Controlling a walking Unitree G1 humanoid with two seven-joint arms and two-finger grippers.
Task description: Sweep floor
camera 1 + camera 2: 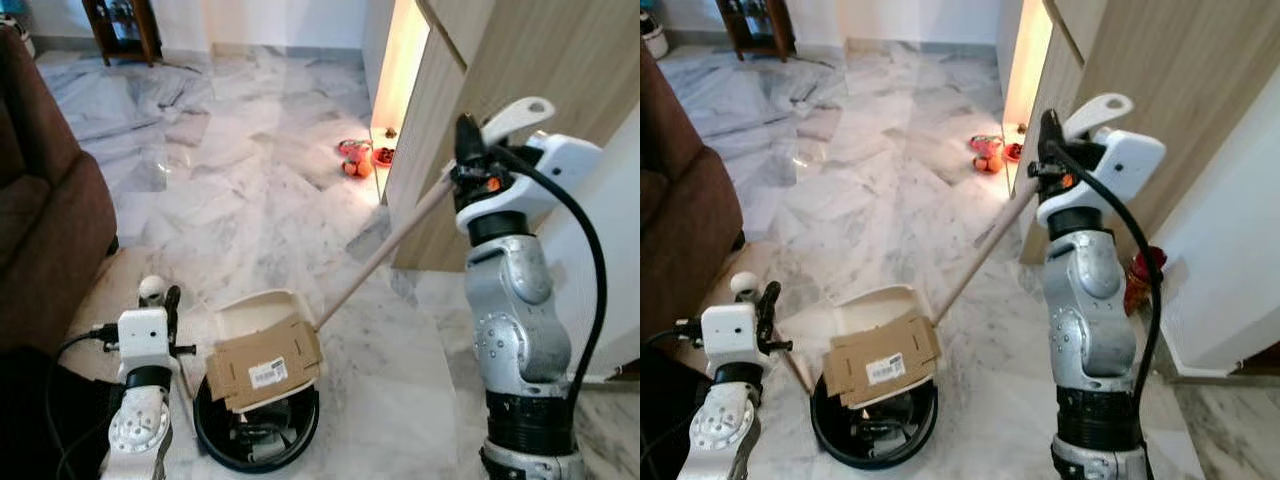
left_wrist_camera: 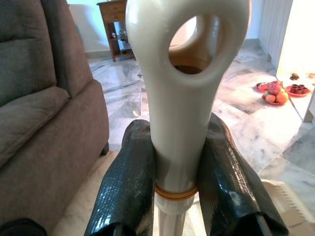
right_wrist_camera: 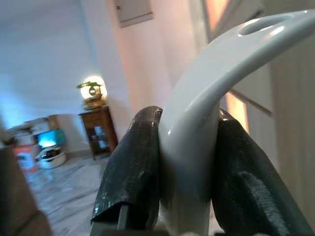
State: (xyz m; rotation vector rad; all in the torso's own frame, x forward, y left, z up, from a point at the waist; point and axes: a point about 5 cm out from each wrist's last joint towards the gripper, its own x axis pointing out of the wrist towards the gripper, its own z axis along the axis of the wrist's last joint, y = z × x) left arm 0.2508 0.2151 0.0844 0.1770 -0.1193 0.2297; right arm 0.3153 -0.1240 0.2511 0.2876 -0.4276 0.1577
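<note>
A: Marble floor in the head views, grey-veined, with a brown sofa on the robot's left. What is the robot holding?

B: Two tools. The right gripper is raised beside a wooden panel and clenched on the white top of the dustpan handle, which slants down to the white dustpan. The left gripper, low and near the sofa, grips the broom handle.

A: And the black thing under the pan?

B: A round black bin, with a flattened cardboard piece lying over its mouth and the pan's edge.

A: The left wrist view?

B: Both black fingers pinch a cream handle with a hanging hole, sofa alongside, fruit plates far off on the floor.

A: Right wrist?

B: Fingers clamped on a curved white handle end.

A: So which step?

B: Emptying the pan into the bin, I judge. Next calls for tipping the pan with the right arm, so the cardboard slides off into the bin.
</note>
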